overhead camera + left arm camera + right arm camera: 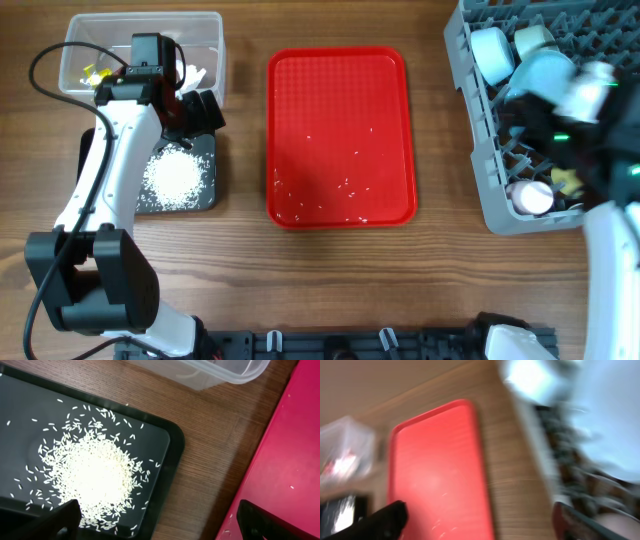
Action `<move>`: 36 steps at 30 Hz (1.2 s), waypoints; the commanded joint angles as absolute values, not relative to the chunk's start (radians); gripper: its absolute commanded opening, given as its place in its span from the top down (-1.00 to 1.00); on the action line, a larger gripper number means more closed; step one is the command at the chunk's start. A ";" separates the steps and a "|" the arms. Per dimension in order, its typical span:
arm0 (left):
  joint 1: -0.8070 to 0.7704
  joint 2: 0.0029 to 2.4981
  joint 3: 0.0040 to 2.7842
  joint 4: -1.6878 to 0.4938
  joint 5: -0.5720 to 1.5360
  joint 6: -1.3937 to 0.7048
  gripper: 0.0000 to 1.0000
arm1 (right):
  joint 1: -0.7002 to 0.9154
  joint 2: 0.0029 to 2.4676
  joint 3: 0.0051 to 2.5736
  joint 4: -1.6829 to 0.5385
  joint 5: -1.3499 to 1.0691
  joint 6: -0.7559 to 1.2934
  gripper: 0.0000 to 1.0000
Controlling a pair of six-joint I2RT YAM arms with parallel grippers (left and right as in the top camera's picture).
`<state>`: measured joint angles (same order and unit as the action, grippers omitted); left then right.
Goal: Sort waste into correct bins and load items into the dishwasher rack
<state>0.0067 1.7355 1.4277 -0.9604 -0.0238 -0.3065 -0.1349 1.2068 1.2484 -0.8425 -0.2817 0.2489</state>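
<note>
Rice (95,475): heaped in the black tray (170,455), w/ loose grains round the pile. More grains lie scattered on the red tray (340,100) at worktop (440,290) ctr. Clear tub (140,25), just behind the black tray, holds yellow wrappers (95,72) + white tissue (197,72). Dishwasher rack (480,170) sits far right. In its back-left corner are a blue bowl (492,55), a larger blue dish (548,75) beside it and a pale cup (533,38). A white cup (530,197) is near the front edge; the rest is hidden by arm + blur.

L end effector (159,510): fingers spread wide, nothing btw them, above the black tray's right rim, near the tub.

R end effector (475,520): wrist view badly blurred, but its fingers stand well apart and empty. It is over the rack's left side, w/ the red tray to its left.
</note>
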 commanded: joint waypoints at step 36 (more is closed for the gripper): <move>0.009 1.745 1.424 -0.959 -0.015 -0.323 -1.00 | 0.148 0.395 0.218 0.102 -0.203 -0.146 -1.00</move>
